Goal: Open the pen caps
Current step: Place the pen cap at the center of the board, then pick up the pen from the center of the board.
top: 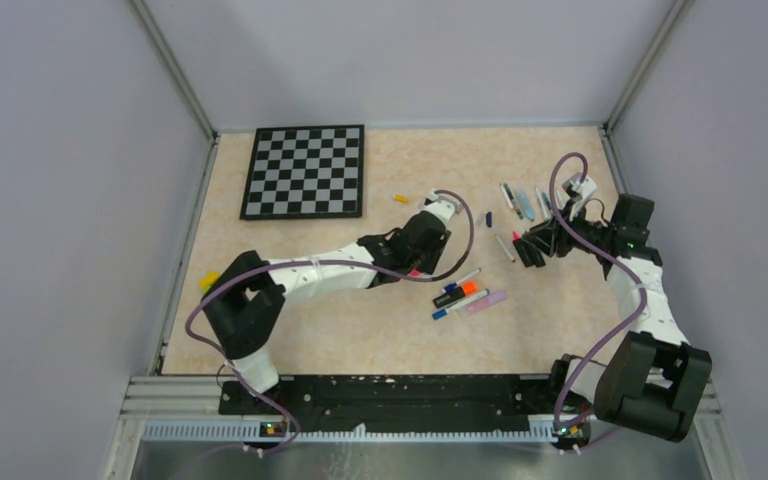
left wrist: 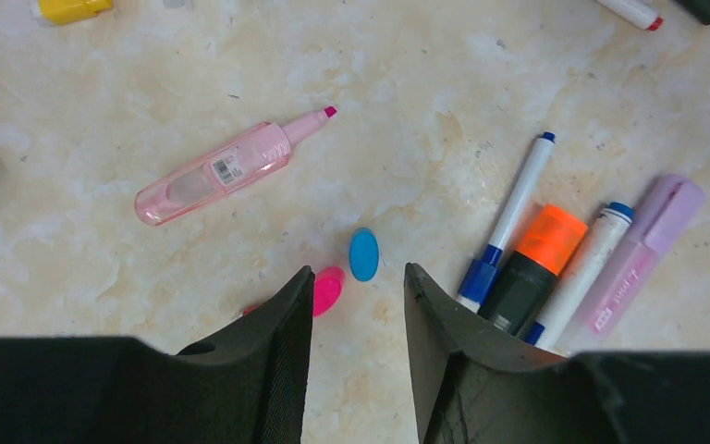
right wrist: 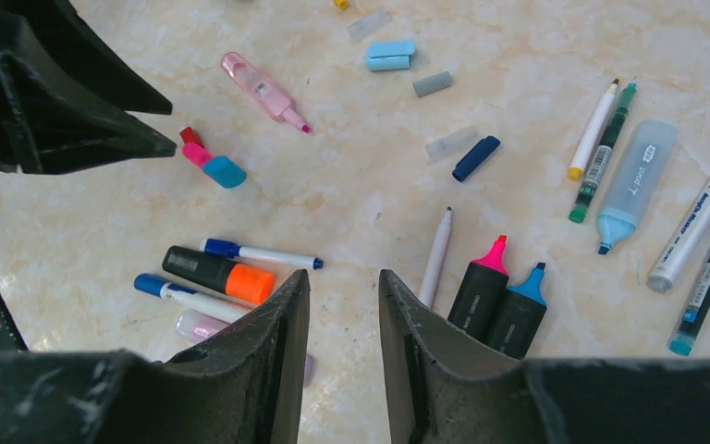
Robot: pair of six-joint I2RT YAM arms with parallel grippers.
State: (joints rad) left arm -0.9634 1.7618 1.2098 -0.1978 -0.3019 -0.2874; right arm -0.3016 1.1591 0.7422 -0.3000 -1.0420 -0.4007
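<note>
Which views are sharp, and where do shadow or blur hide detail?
Top external: even, soft light, but the pens are too small to read. Left wrist: pink highlighter crisp, the left tool's fingers dark. Right wrist: tabletop sharp, faint shadows only.

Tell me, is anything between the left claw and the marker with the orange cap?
Yes. A thin white pen lies beside the orange-capped marker, on the side facing the left gripper. A loose blue cap and pink cap sit just ahead of it.
</note>
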